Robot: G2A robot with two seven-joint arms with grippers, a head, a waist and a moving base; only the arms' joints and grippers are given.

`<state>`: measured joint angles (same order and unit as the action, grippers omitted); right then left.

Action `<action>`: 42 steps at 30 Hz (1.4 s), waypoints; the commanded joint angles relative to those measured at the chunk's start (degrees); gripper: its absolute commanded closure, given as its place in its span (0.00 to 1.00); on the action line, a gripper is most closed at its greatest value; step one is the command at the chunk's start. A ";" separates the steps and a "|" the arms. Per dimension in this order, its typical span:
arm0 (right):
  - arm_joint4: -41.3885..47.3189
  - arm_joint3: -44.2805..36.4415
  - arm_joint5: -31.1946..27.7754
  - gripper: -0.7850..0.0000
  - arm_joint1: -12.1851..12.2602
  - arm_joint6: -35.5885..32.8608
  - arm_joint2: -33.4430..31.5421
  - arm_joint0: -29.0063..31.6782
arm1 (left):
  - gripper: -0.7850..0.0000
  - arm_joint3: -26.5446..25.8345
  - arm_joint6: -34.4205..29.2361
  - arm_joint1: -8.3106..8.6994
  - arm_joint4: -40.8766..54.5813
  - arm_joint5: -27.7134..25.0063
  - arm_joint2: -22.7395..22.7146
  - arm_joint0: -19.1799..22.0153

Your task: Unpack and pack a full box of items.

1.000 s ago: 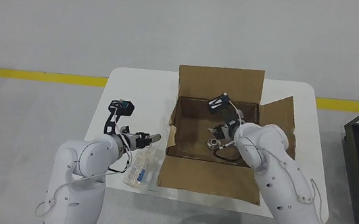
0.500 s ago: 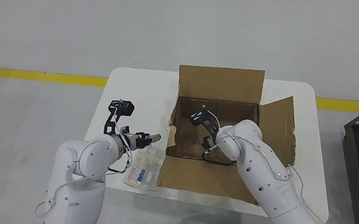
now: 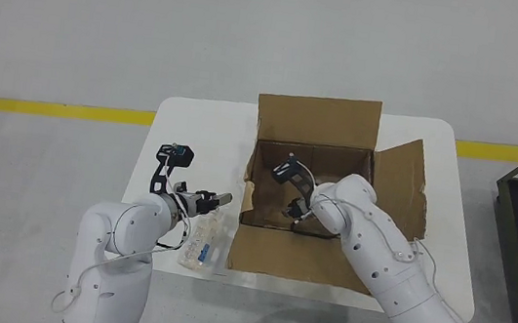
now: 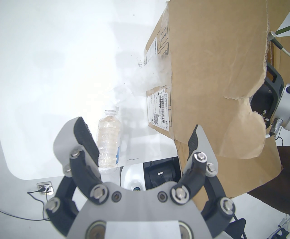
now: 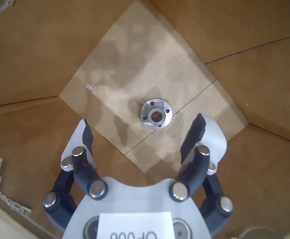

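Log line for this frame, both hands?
left hand: open, over table beside box, bottle lying nearby | right hand: open, inside box over flange on its floor | held: nothing

the left arm and right arm are glossy white rounded shells trailing thin white cables. the left gripper and right gripper share silver plates, black linkages, round steel screws, black-padded silver fingers and white labels.
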<state>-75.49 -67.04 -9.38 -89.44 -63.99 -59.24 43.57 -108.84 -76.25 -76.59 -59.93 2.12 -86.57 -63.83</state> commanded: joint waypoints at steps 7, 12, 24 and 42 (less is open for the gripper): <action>0.23 4.01 1.93 0.20 -0.56 -0.11 1.58 -1.70 | 0.00 0.00 0.00 0.00 0.00 0.00 0.00 0.00; 1.43 7.69 2.02 0.47 -1.10 0.76 2.61 -3.29 | 0.00 0.00 0.00 0.00 0.00 0.00 0.00 0.00; 3.07 13.90 2.97 0.24 -2.05 2.78 3.93 -6.36 | 0.00 0.00 0.00 0.00 0.00 0.00 0.00 0.00; 3.80 20.07 4.80 0.56 -2.79 5.57 4.53 -8.67 | 0.00 0.00 0.00 0.00 0.00 0.00 0.00 0.00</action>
<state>-71.61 -47.17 -4.86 -92.21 -58.62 -54.69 34.97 -108.84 -76.25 -76.59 -59.93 2.12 -86.57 -63.83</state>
